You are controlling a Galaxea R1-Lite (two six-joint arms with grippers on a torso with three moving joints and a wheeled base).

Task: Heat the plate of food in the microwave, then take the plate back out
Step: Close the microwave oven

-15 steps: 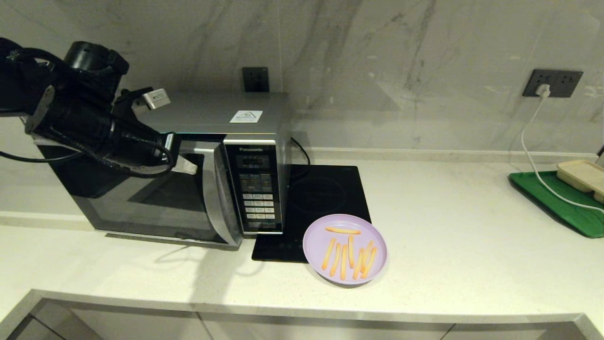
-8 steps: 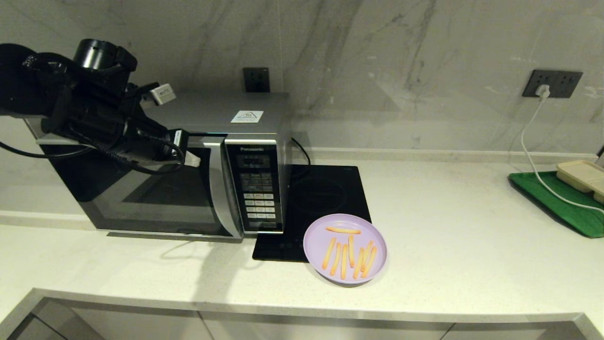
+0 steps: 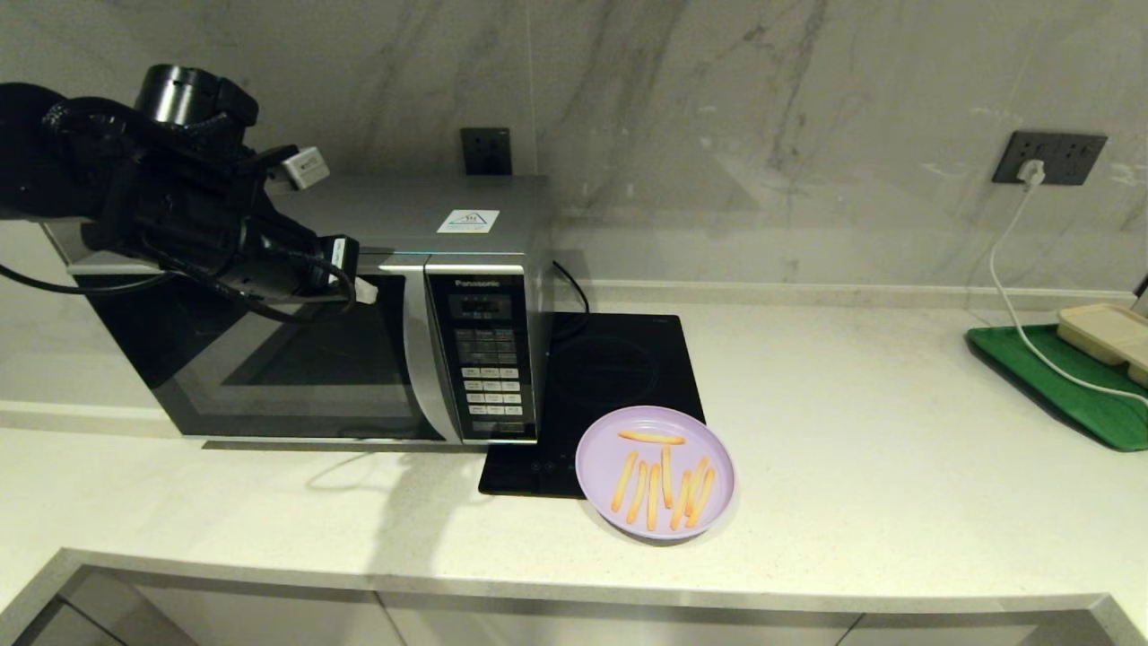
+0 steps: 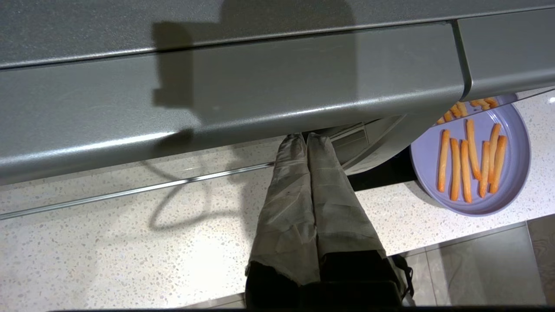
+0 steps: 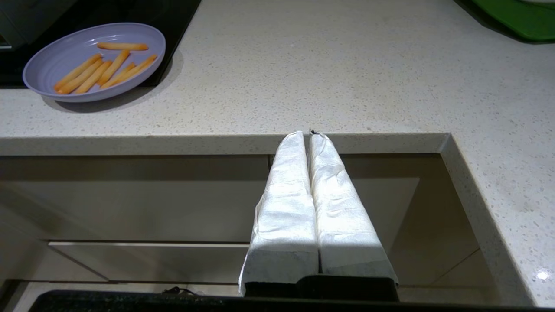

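The silver microwave [image 3: 404, 215] stands at the back left of the counter, its dark glass door [image 3: 296, 377] flush with the front. My left gripper [image 3: 364, 289] is shut and empty, its tips against the top of the door near the handle strip. From the left wrist, the tips [image 4: 307, 138] sit under the door's top edge [image 4: 260, 86]. The lilac plate of food [image 3: 656, 473] with several fries rests on the counter, right of the keypad [image 3: 487, 377]. My right gripper [image 5: 308, 134] is shut, parked below the counter's front edge, right of the plate of food [image 5: 93, 60].
A flat black induction cooktop [image 3: 619, 368] lies right of the microwave, with the plate's rim overlapping its front corner. At the far right a green tray [image 3: 1058, 386] holds a beige compartment tray [image 3: 1103, 332]. A white cable [image 3: 1013, 296] runs down from the wall socket.
The microwave door has swung from ajar to flush with the front. My left gripper moved with it, toward the microwave and slightly right. The plate has not moved.
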